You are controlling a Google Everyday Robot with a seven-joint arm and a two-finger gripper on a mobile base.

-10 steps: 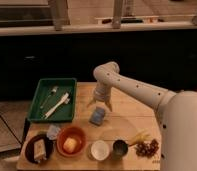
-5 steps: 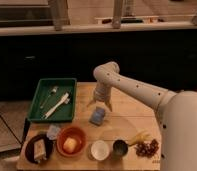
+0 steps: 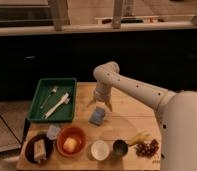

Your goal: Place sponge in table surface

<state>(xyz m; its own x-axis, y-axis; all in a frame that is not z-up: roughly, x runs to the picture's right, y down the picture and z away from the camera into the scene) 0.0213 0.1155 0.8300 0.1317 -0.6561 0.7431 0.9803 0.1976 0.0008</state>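
The robot's body (image 3: 184, 132) is cut off at the right edge. The gripper (image 3: 100, 104) hangs close over the sponge (image 3: 97, 116), its fingers spread and grasping nothing. The sponge lies on the table surface (image 3: 129, 109). The green tray (image 3: 57, 80) holds pale utensils (image 3: 57, 104) that are hard to identify. The orange bowl (image 3: 80, 135) holds a yellow lump (image 3: 69, 145).

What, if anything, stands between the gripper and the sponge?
Nothing visible. The gripper hangs right over the sponge, which appears to lie on the table surface. The green tray and orange bowl sit off to the side.
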